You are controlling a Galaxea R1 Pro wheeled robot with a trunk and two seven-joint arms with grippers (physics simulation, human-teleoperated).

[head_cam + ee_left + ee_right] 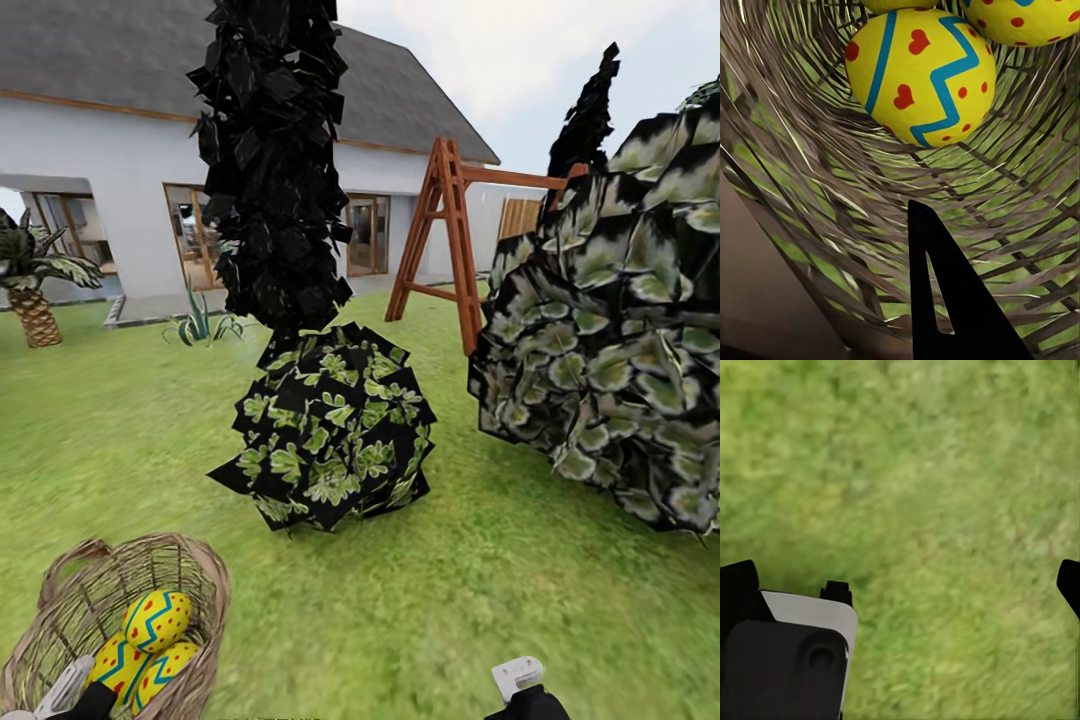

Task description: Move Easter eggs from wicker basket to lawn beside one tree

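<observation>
At lower left of the head frame, reaching to the wicker basket (196, 585) with the left gripper (68, 690), fingers hidden by the rim; whether spread or closed, and whether on the basket's wall, cannot be told. Showing one dark fingertip (945, 300) in the left wrist view, apart from the nearest egg (921, 75). Hanging at bottom right centre of the head frame, the right gripper (520, 680), holding nothing, jaws spread wide over bare lawn (945, 472).

Lying heaped against the basket's inner wall, the three Easter eggs (148, 645): uppermost egg (157, 620) tilting with its long axis running from lower left to upper right, narrower end apparently toward the upper right; the two beneath too overlapped to judge.

Judging the step in hand as carrying the basket with the eggs towards a tree; the first pick later best done by descending on the uppermost egg, closing across its short axis at the widest girth, and lifting straight up clear of the rim, avoiding a tug on the weave.

Standing at upper centre, the tree (275, 160), dark-crowned, above a low bush (335, 440), well apart from the basket.
</observation>
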